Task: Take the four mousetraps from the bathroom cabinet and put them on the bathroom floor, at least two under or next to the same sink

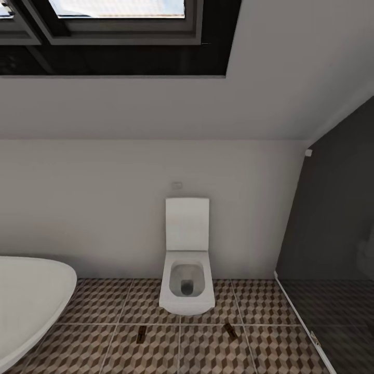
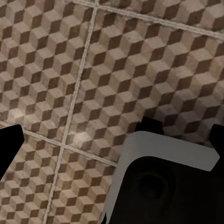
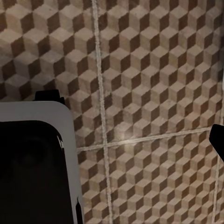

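Two mousetraps point(image 1: 141, 334) point(image 1: 230, 331) already down on the bathroom floor point(image 1: 104, 306), just in front of the toilet point(image 1: 187, 280) — no sink near. Two more probably left to fetch. Hand state — open and empty, both sides.

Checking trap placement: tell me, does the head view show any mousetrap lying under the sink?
No: two mousetraps lie on the bathroom floor in front of the toilet, left and right of it.
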Motion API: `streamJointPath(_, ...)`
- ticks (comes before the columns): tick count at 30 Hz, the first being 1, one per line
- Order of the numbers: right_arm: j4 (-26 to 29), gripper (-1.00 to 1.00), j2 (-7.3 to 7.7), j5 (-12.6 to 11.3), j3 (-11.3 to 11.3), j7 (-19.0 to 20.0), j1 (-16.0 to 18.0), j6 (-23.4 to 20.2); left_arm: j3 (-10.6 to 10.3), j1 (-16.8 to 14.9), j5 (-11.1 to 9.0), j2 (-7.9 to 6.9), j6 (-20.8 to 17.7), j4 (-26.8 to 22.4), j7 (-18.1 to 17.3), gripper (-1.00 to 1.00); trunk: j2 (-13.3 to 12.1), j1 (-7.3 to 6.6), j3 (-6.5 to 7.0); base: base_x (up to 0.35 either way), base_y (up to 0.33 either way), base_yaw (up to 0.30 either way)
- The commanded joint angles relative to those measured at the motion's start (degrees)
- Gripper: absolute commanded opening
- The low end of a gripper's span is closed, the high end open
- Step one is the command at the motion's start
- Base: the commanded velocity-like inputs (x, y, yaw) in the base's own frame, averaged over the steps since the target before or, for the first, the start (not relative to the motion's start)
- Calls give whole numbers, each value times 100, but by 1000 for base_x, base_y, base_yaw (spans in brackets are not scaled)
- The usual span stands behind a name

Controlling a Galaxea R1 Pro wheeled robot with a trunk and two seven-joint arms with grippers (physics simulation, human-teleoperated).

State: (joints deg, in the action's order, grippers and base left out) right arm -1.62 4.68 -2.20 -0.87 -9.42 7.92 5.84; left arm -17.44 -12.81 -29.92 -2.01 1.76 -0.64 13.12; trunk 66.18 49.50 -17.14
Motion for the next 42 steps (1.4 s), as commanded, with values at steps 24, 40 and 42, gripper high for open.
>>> streamJointPath(24, 47, 100, -20, -8, -7, -7, 8, 57, -35, -2, -64, -3, 10, -24, 15, 100, 4, 0, -7, 0, 0, 0)
streamJointPath(40, 48, 100, -19, 17, -10, -7, 8, 57, -43, -2, -35, 2, 17, -32, 15, 100, 4, 0, -7, 0, 0, 0)
streamJointPath(42, 48, 100, -19, 17, -10, -7, 8, 57, -40, -2, -37, 1, 17, -32, 15, 100, 4, 0, -7, 0, 0, 0)
